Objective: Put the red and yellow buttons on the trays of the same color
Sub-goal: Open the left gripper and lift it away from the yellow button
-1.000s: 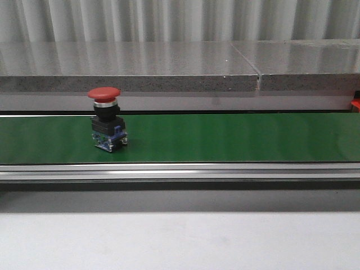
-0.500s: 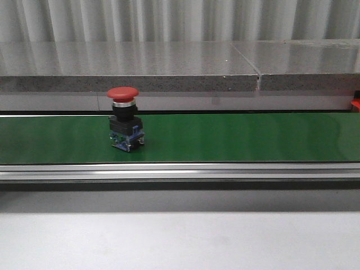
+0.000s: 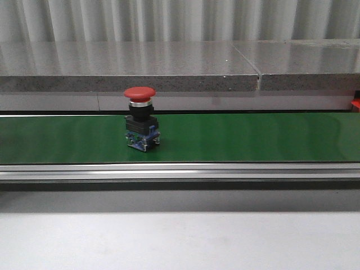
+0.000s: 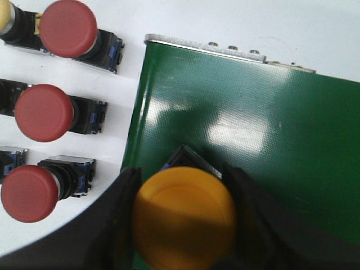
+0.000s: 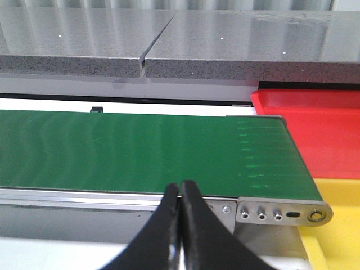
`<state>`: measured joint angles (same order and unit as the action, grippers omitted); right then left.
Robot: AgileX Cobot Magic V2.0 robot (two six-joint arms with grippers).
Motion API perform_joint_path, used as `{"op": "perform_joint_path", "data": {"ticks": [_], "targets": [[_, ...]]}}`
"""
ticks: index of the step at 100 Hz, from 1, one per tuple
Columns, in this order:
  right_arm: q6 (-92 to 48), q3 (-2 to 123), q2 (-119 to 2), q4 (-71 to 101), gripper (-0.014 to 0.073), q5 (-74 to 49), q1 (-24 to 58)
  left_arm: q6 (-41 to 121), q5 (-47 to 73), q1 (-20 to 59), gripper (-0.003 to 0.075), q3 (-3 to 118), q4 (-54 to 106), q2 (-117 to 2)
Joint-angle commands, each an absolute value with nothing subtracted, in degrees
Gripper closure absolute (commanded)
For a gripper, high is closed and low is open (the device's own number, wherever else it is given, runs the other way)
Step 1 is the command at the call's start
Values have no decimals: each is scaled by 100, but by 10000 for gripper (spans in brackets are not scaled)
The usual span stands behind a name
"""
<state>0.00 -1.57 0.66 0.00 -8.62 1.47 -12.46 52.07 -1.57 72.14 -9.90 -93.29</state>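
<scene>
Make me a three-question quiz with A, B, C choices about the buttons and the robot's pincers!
1. Where does the red button in the front view stand?
A. on the green belt
B. in the red tray
C. on the grey shelf

2. How many red buttons lie on the white surface in the left wrist view?
A. one
B. three
C. five

3. What is the left pincer doing?
A. shut, empty
B. wide open
C. holding a yellow button

Answers:
1 A: the red button stands upright on the green belt.
2 B: three red caps.
3 C: the left pincer grips the yellow button.
</scene>
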Motion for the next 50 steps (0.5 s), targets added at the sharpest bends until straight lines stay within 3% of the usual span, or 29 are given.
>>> {"op": "perform_joint_path", "data": {"ticks": [1,10,17,36,43,50], "targets": [[0,-70,119,-35,685,-383,149,-1247,5058,-117,723,7394,-956,-9195],[0,-70,119,-35,685,-383,149,-1247,5126,-117,655,7394,-938,-9273],[0,-70,119,-35,685,-383,149,-1247,5150,-117,559,7394,-927,-9308],[0,-70,119,-35,685,-383,149,-1141,5150,-117,195,7394,-927,-9308],[0,-70,119,-35,685,-383,149,-1093,5150,-117,136,7394,-927,-9308],[0,-70,119,-35,685,-383,149,-1031,5150,-117,133,7408,-901,-9297]]}}
